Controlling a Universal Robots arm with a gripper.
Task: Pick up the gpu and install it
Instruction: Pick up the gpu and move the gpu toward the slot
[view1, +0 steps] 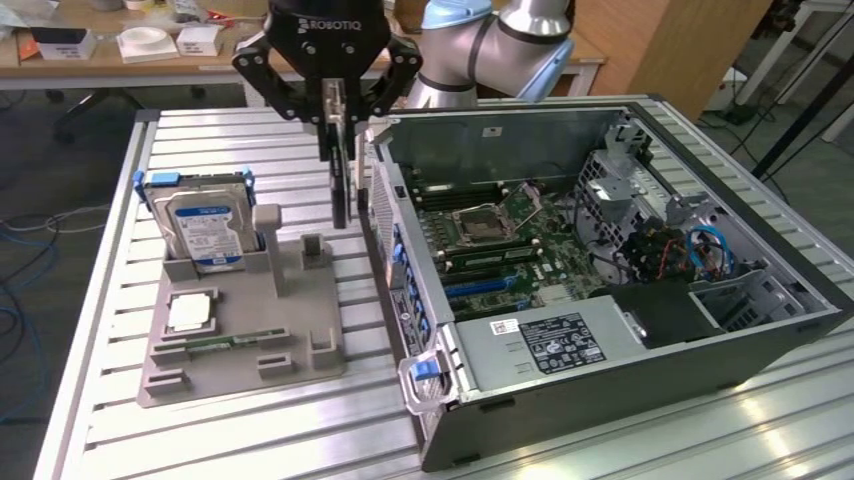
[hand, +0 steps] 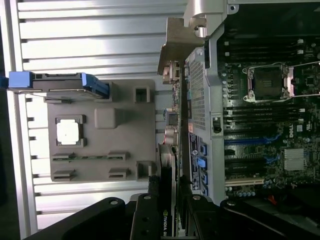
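Aluminium slatted table (view1: 200, 440): bare slats on the near side and to the exterior view's left of the tray.
grey plastic fixture tray (view1: 240, 350): flat on the table, its long edge just beside the case.
black open-sided computer case (view1: 641, 390): open side facing up, green motherboard (view1: 514, 250) exposed, room above it clear.
gpu (view1: 343, 195): thin flat dark card with a silvery end bracket. It hangs upright on edge over the narrow strip between the tray and the case's perforated metal wall (view1: 380, 200), lifted off the tray and outside the case.
gripper (view1: 340, 130): black, two-finger, jaws mostly closed, pinching the gpu's upper edge by both faces.
silver hard drive with blue-white label (view1: 200, 225): upright at the tray's far end, apart from the gpu.
wrist view adds: gpu (hand: 170, 165) edge-on between the jaws, bracket (hand: 175, 50) at its far end. The card runs along the perforated wall; cannot tell whether it touches. Square processor chip (hand: 67, 132) and narrow green memory stick (hand: 80, 157) lie in the tray.
exterior view adds: the gpu's height above the tray.
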